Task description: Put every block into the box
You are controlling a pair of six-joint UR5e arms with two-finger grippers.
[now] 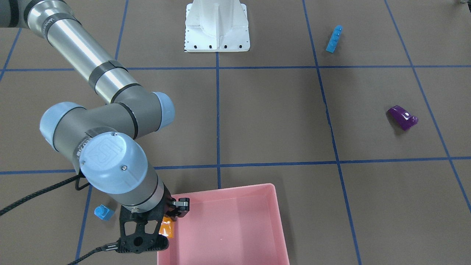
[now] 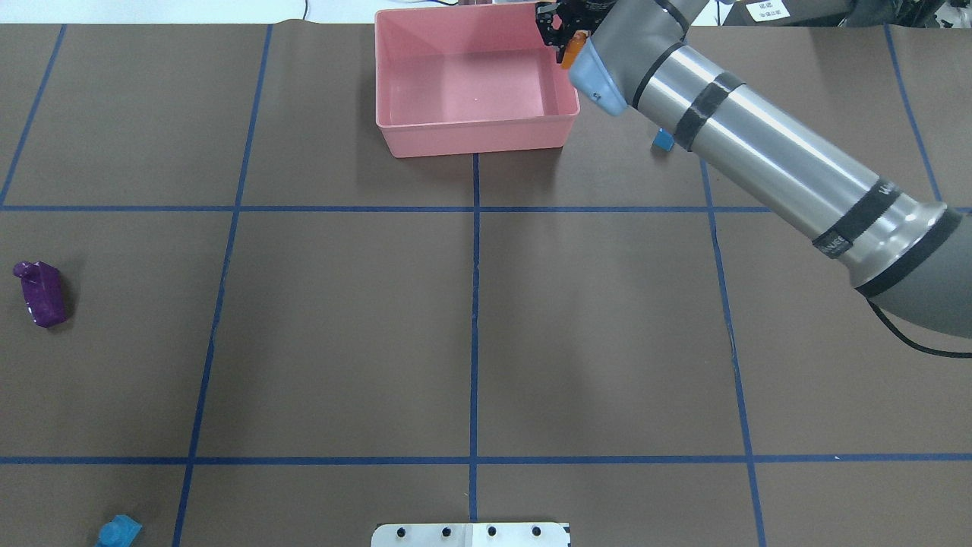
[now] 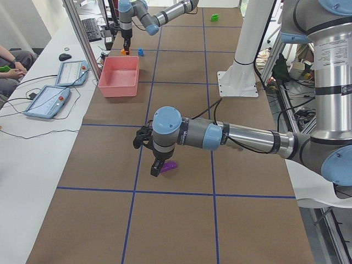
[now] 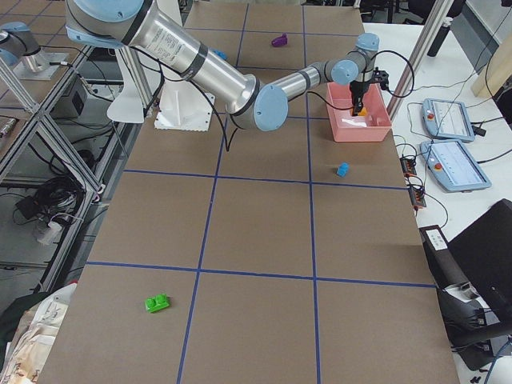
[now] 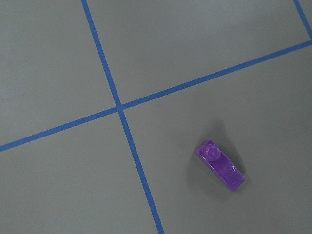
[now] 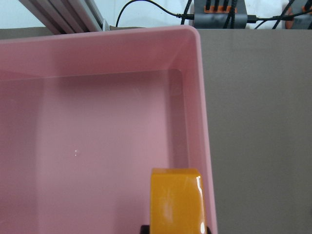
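Note:
My right gripper (image 1: 169,222) is shut on the orange block (image 1: 167,228) and holds it above the pink box (image 1: 235,228), just inside its corner; the right wrist view shows the block (image 6: 176,200) over the box wall (image 6: 195,122). The left gripper (image 3: 157,164) hangs by the purple block (image 3: 170,166); I cannot tell whether it is open. The purple block (image 5: 220,165) lies on the table. The small blue block (image 1: 103,212) lies beside the box. The long blue block (image 1: 334,38) and green block (image 4: 157,302) lie far off.
The white robot base (image 1: 217,33) stands at the table's middle edge. Blue tape lines grid the brown table. Tablets and cables lie on the white side bench (image 3: 49,99) beyond the box. An operator sits at that bench's far side.

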